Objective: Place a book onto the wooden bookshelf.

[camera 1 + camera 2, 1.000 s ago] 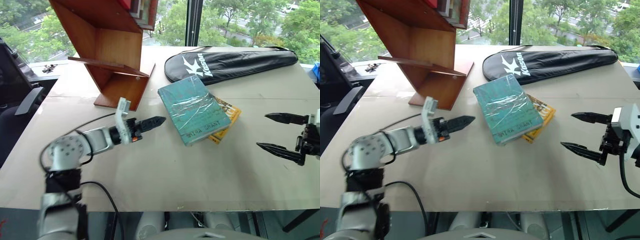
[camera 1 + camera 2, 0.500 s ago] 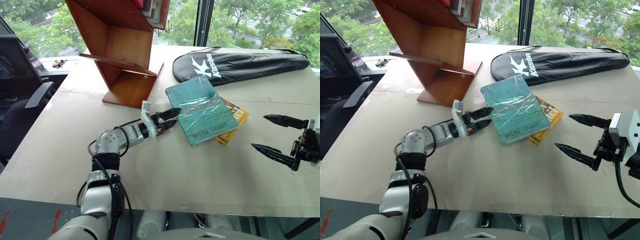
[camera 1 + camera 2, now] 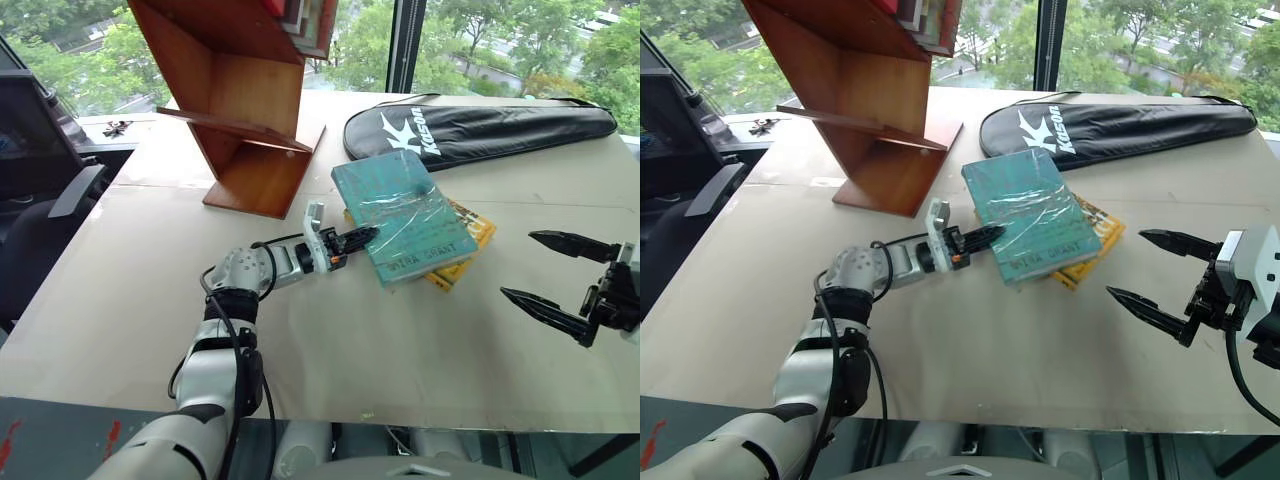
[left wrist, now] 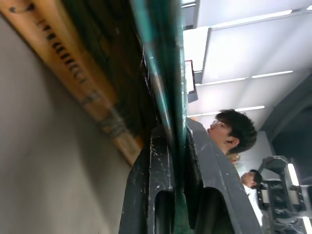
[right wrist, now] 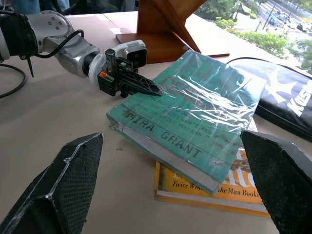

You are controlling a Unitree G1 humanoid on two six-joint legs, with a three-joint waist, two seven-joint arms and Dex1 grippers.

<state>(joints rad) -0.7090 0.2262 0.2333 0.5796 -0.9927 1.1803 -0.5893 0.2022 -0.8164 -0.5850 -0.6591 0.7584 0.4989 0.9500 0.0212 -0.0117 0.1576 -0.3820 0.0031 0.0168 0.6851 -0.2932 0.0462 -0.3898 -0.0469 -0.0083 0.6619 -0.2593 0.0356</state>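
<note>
Since a second ago, left end effector (image 3: 362, 237) is reaching in, clamping the book's (image 3: 405, 212) edge; "MIRA GRANT" is showing there. It is lying on the counter (image 3: 120, 280), atop a yellow paperback (image 5: 204, 187). Right end effector (image 3: 550, 275) is hanging wide apart.

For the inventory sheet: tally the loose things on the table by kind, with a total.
Books: 2, the teal book lying on the yellow book
Bookshelf: 1
Racket bag: 1
Total: 4
</note>
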